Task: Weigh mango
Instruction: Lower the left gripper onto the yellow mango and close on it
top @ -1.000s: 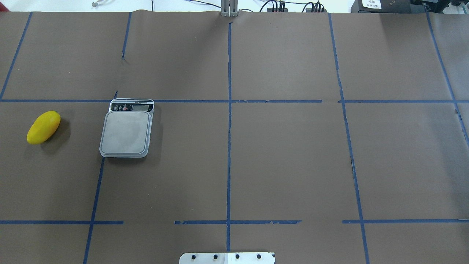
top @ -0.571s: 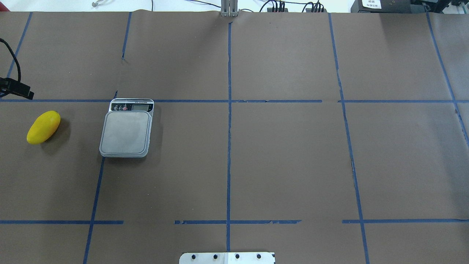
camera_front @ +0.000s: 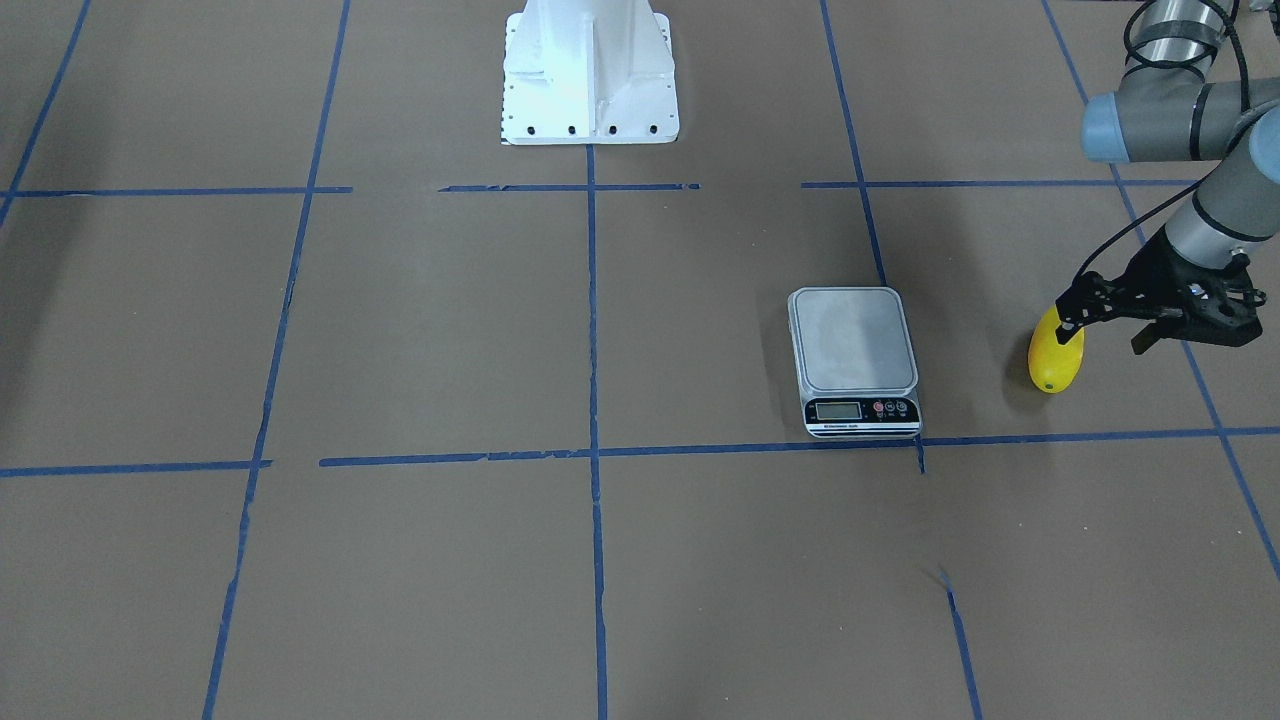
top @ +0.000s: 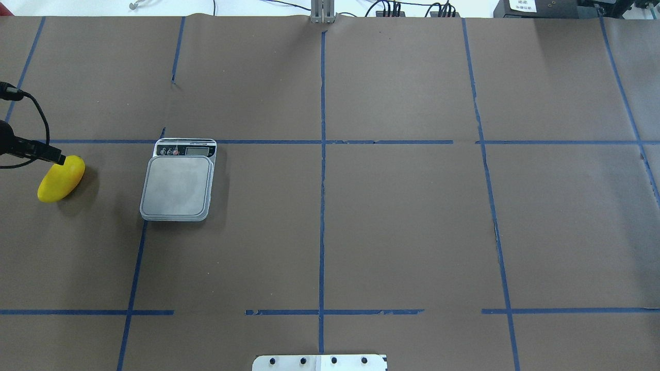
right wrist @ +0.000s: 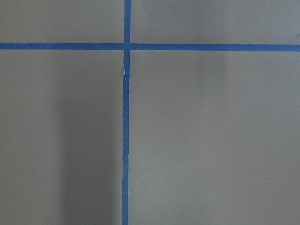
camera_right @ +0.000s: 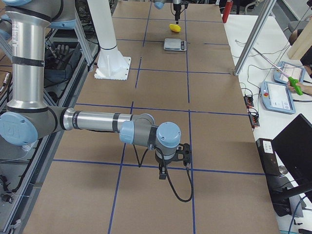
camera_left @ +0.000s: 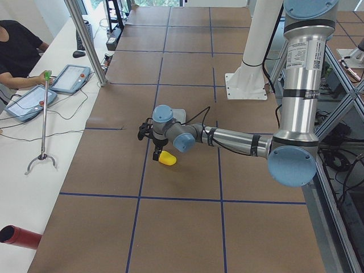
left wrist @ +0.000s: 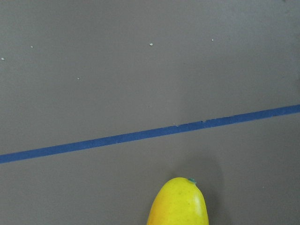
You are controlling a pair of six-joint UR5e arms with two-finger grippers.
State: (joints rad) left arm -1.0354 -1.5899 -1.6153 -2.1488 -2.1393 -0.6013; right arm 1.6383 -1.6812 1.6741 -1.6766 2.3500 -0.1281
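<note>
The yellow mango (top: 61, 179) lies on the brown table at the left, also seen in the front-facing view (camera_front: 1055, 362) and at the bottom of the left wrist view (left wrist: 179, 205). The scale (top: 178, 186) stands to its right with a bare platform (camera_front: 853, 338). My left gripper (camera_front: 1175, 330) hovers just above and beside the mango on the side away from the scale. It holds nothing and its jaws look apart. Its black body and cable plug (top: 44, 150) show in the overhead view. My right gripper (camera_right: 171, 155) hangs over the table's other end, and it is open.
Blue tape lines (top: 322, 154) divide the brown paper into squares. The robot's white base (camera_front: 590, 70) stands at the near middle edge. Operators' tablets (camera_left: 34, 99) and a grabber stick lie on the white side bench.
The left arm's black wrist part has come in from the overhead view's left edge and now reaches the mango's far end. The mango and the scale have not moved.
</note>
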